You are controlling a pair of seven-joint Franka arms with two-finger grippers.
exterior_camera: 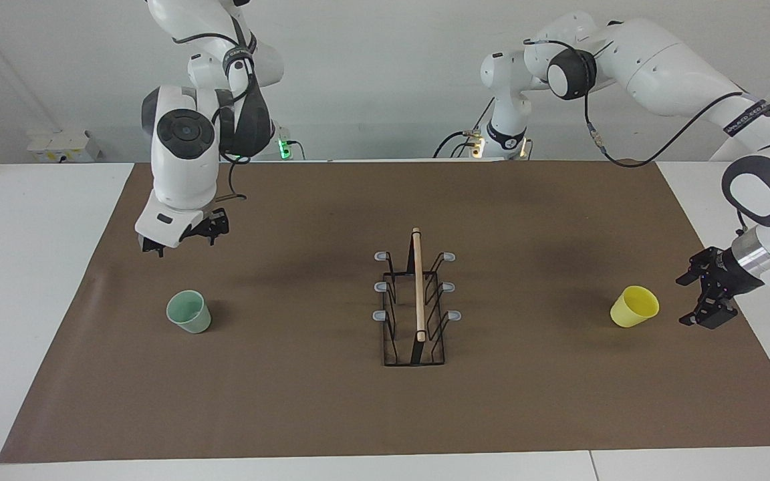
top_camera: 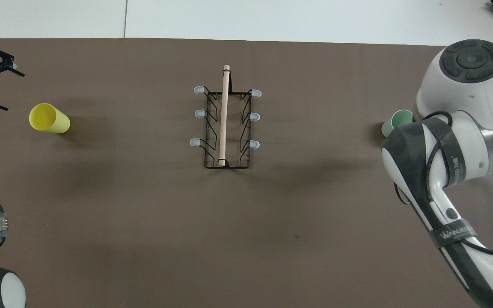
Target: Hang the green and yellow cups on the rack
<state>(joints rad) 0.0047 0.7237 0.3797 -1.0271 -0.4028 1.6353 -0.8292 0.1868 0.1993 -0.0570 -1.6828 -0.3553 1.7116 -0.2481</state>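
Two claws stand released: left claw (exterior_camera: 706, 300) beside the bright yellow plastic cup (exterior_camera: 634, 306), right claw (exterior_camera: 181, 239) above the table near the pale mint-green plastic cup (exterior_camera: 189, 311).

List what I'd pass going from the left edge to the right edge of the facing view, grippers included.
right gripper → green cup → rack → yellow cup → left gripper

Bright, even light falls from above on the brown mat (exterior_camera: 305, 401), with no glare. Soft, diffuse shadows lie beside the green cup (exterior_camera: 189, 311), yellow cup (exterior_camera: 634, 306) and rack (exterior_camera: 416, 300). Both views stay sharp to the edges.
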